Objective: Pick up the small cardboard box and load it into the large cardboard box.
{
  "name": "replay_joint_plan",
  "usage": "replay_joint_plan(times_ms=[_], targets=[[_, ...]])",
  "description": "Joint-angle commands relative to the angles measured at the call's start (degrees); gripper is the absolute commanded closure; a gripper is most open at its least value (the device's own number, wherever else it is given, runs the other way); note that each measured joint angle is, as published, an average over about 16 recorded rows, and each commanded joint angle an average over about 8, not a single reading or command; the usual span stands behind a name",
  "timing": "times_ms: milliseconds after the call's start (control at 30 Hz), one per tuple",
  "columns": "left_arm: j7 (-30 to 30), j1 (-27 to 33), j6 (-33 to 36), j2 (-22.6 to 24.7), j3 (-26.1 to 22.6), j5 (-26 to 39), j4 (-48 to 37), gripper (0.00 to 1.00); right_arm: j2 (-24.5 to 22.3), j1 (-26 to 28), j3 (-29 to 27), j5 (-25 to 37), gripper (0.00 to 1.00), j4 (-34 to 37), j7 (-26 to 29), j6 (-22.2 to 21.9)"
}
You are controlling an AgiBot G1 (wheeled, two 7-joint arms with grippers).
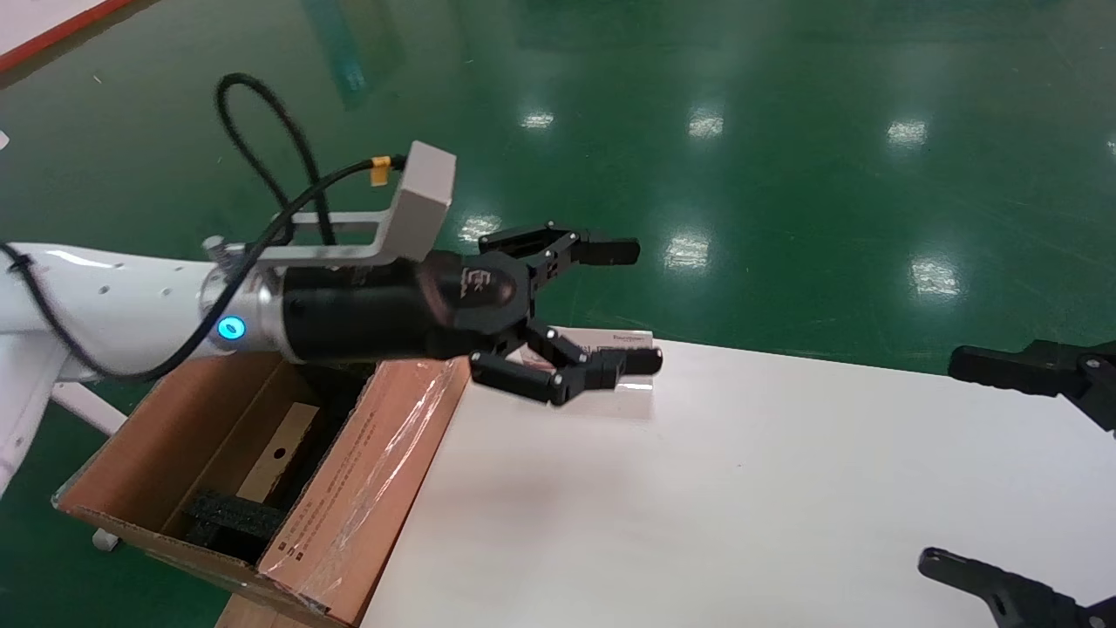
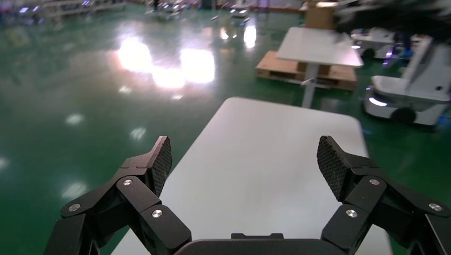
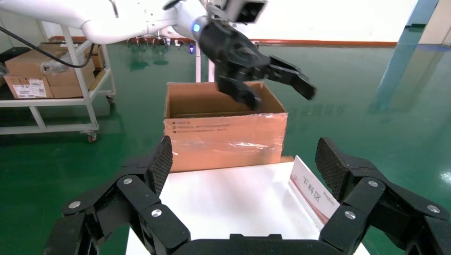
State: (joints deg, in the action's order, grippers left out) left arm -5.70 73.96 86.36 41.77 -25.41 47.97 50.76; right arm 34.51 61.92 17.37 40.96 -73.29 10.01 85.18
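Note:
The large cardboard box [image 1: 366,471] stands open at the table's left end, with black foam [image 1: 231,515] inside. The small cardboard box [image 1: 292,436], with its round hole showing, lies inside it, partly hidden by the wall. My left gripper [image 1: 636,305] is open and empty, held in the air just right of the large box, over the table's far edge. In the left wrist view the left gripper [image 2: 244,164] has only bare tabletop between its fingers. My right gripper [image 1: 959,462] is open and empty at the table's right end. In the right wrist view the right gripper [image 3: 244,164] faces the large box [image 3: 223,133].
A white table [image 1: 741,488] carries a small standing sign card [image 1: 632,336], also in the right wrist view [image 3: 314,191]. Green floor lies all around. A cart with cartons [image 3: 37,79] stands beyond the large box. Another table [image 2: 319,48] and a pallet stand far off.

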Motion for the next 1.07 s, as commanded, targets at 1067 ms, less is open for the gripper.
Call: replay_joint_plan(times_ms=[1067], targets=[[-5.17,-13.09,-0.74,-7.07,9.85,-6.49,24.05,0.00,-0.02,-0.01,0.02,-0.05,0.00,0.02,-0.02,-0.03]])
